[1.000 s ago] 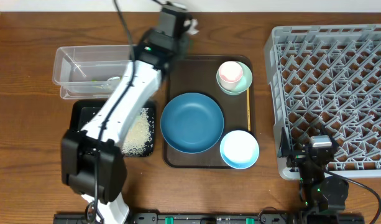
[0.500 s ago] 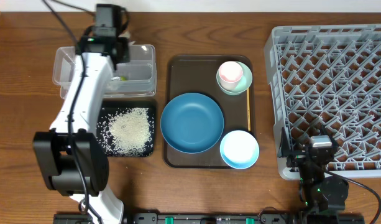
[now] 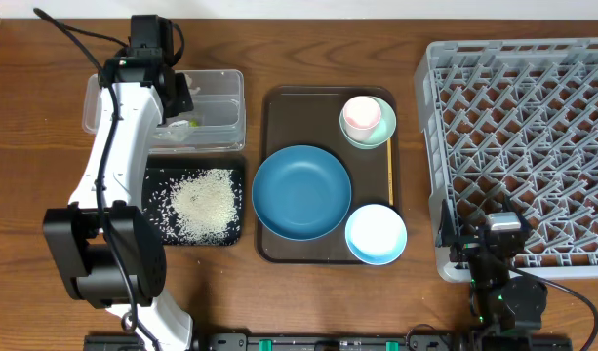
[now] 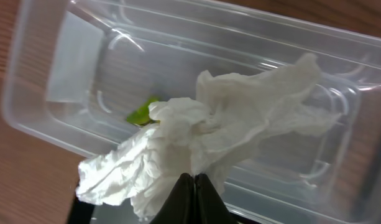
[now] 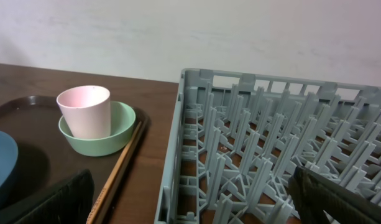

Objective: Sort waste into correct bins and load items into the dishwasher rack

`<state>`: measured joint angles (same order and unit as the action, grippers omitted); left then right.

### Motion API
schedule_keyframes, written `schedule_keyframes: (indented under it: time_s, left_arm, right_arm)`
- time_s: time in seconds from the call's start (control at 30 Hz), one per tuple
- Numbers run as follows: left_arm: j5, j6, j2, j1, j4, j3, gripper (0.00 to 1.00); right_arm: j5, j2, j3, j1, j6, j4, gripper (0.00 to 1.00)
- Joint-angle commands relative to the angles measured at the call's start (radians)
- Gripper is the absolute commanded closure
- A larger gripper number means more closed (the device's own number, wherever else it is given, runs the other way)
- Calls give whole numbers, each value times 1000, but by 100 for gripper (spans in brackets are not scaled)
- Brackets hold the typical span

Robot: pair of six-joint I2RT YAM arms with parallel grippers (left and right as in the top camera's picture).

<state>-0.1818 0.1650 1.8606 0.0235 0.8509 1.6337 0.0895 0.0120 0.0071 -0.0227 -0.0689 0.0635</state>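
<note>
**Tissue held over the clear tub**

The left gripper point(image 4: 194, 185) was clamped on the crumpled tissue point(image 4: 221, 134), which hung above the clear tub point(image 4: 84, 56) where the green wrapper point(image 4: 140, 114) lay. Rice point(image 3: 203, 203) was heaped in the black tray point(image 3: 236, 237). The dark blue bowl point(image 3: 301, 191), the light blue bowl point(image 3: 376, 234) and the green bowl point(image 3: 380, 136) holding the pink cup point(image 3: 361, 114) sat on the brown tray point(image 3: 279, 107). The right gripper point(image 5: 193, 200) had its fingers spread wide beside the rack point(image 3: 533, 146).

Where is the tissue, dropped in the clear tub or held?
Held: the left gripper is pinched shut on the tissue, which hangs over the clear tub.
</note>
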Motion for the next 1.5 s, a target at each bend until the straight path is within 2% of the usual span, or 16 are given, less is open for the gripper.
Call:
schedule_keyframes:
  time_s: [0.0, 0.07, 0.1, 0.17, 0.2, 0.43, 0.67, 0.93, 1.2, 1.27, 1.3, 1.47]
  left_arm:
    - [43, 36, -2, 1, 5, 5, 92]
    - [43, 36, -2, 1, 5, 5, 83]
    - [41, 36, -2, 1, 5, 5, 73]
    - [40, 36, -2, 1, 5, 5, 45]
    - [40, 36, -2, 1, 4, 5, 39]
    - [41, 37, -45, 0, 2, 5, 33]
    - [43, 102, -210, 1, 14, 5, 30]
    - [39, 266, -421, 14, 193, 5, 29]
    - [40, 331, -542, 171, 369, 5, 28]
    - [40, 331, -555, 219, 393, 5, 22]
    - [40, 331, -558, 238, 401, 5, 15]
    - [40, 330, -560, 284, 433, 5, 14]
  right_arm:
    - [-7, -5, -2, 3, 12, 5, 1]
    - [-7, -5, -2, 3, 12, 5, 1]
    - [-6, -5, -2, 3, 12, 5, 1]
    - [-7, -5, -2, 3, 12, 5, 1]
    - [-7, -5, -2, 3, 12, 5, 1]
    - [-7, -5, -2, 3, 12, 5, 1]
    - [-6, -5, -2, 3, 12, 5, 1]
    - [-7, -5, -2, 3, 12, 5, 1]
    - [-6, -5, -2, 3, 12, 5, 1]
    - [-7, -5, -2, 3, 12, 5, 1]
    - [-7, -5, -2, 3, 12, 5, 1]
    - [-7, -5, -2, 3, 12, 5, 1]
